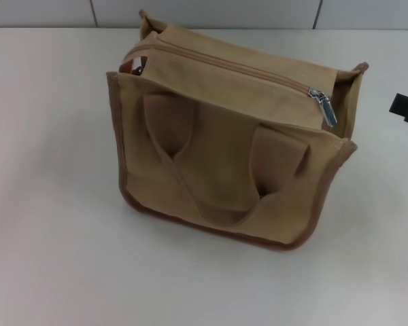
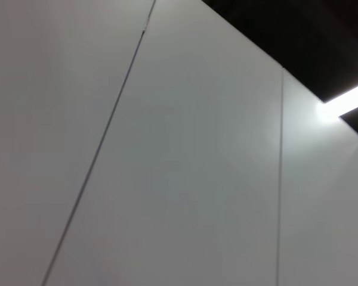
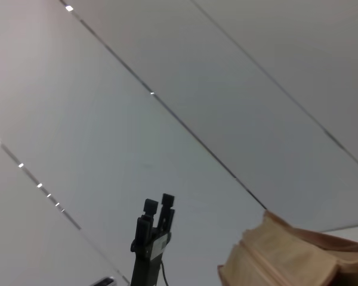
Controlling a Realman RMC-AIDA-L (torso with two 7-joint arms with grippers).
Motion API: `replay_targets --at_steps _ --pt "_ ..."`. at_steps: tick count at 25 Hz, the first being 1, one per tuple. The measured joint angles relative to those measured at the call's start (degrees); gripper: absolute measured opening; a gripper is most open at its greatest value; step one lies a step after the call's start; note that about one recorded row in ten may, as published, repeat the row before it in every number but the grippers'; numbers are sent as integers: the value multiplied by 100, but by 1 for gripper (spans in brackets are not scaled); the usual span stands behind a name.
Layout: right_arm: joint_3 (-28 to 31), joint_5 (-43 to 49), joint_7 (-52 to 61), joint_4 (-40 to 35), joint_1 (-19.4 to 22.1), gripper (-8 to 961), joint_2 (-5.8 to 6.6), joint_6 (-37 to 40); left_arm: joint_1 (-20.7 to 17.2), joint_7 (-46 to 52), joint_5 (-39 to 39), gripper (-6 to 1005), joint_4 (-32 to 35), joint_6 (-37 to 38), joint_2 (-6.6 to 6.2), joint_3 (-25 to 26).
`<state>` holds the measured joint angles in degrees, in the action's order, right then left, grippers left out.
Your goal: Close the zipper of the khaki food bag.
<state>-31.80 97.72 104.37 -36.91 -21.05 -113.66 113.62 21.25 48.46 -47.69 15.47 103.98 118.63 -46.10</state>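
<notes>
One khaki food bag (image 1: 231, 163) mid-table, zipper (image 1: 224, 64) slider at right end, right gripper (image 1: 404, 109) at far right edge, fingers' state indiscernible.

Bare lab or test room: plain white table (image 1: 54, 258), seamed white wall panels (image 2: 185, 179), ceiling strip light (image 2: 346, 101).

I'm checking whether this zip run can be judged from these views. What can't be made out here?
- Left end effector: seen only in right wrist view; left wrist view shows only wall panels.
- Right end effector: cut off by head view's edge.
- The zipper: far end hidden behind the khaki food bag flap.
</notes>
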Motion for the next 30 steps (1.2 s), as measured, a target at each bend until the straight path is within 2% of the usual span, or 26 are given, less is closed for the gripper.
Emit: replay_targets --at_steps 3,6,7,8,11,13,14,15,18,19,25,30 --pt "4 1 -272 0 4 752 -1 204 -22 502 -425 770 52 312 -37 -16" --pt "-3 8 -699 -15 40 752 25 456 -58 1008 -1473 770 431 556 -72 -19" --pt "13 10 -1126 -24 95 752 31 649 -85 1223 -2264 770 777 695 -73 -19" --pt "13 10 -1126 -24 95 752 31 649 -85 1223 -2264 770 777 695 -73 -19" --pt "7 14 -1792 -28 211 752 14 831 -94 1362 -3482 770 1239 981 -68 -23" --pt "-21 58 -2232 -27 267 752 -22 873 -95 1395 -3744 770 1346 1030 -61 -27" --pt "-32 144 -2504 -26 283 752 -61 883 -110 1465 -4197 770 1524 1074 -55 -75" --pt "-35 221 -2689 -25 289 752 -97 887 -110 1465 -4197 770 1524 1074 -55 -75" --pt "-23 533 -3163 -24 290 752 -253 739 -151 1313 -4820 770 1602 1027 -68 -284" --pt "-50 820 -3483 -19 272 752 -343 659 -158 1192 -4997 770 1586 1005 -68 -294" --pt "-107 1571 -4295 8 253 752 -483 573 -301 798 -5327 770 1546 891 -32 -251" --pt "-153 1909 -4882 464 255 752 -540 -74 -328 440 -5345 770 1246 617 -27 -300"
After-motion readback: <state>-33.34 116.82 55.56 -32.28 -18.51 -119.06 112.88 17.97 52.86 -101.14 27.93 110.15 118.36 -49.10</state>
